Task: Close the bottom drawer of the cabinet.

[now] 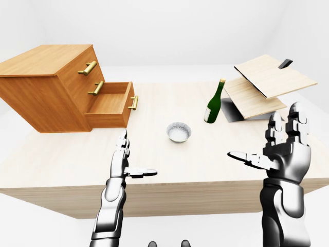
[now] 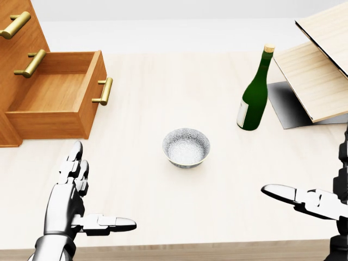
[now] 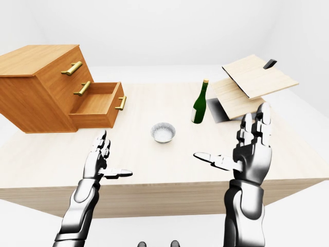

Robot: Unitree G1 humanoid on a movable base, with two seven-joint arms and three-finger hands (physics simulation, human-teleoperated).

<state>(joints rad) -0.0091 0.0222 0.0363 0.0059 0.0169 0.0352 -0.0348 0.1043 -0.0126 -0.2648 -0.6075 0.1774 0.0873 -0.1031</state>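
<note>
The cabinet (image 1: 49, 87) stands at the left end of the surface (image 2: 163, 201) as seen in the head view. Its bottom drawer (image 2: 57, 100) is pulled fully out toward the bowl (image 2: 186, 147); the two upper drawers are shut. The drawer front, with its brass handle (image 2: 103, 91), faces the bowl, so a push on that face, away from the bowl, is judged to be what closes it. The drawer interior appears empty.

A green bottle (image 2: 255, 92) stands upright on the far side of the bowl from the cabinet. Beyond the bottle, light wooden boards (image 1: 262, 85) are propped at an angle over a grey base; neither is judged relevant to the task.

Left hand (image 2: 73, 198): held above the surface, below the drawer in the head view and apart from it, between the bowl and the near edge. Fingers extended and pointing toward the cabinet, thumb out sideways toward the bowl. Released, nothing grasped.

Right hand (image 3: 249, 149): raised on the bottle side of the bowl, palm turned toward the bowl, fingers upright, thumb stretched inward. Released, nothing grasped; mostly cut off at the head view's edge.

No contact with the drawer yet. The left hand is judged the nearer one for the push.
</note>
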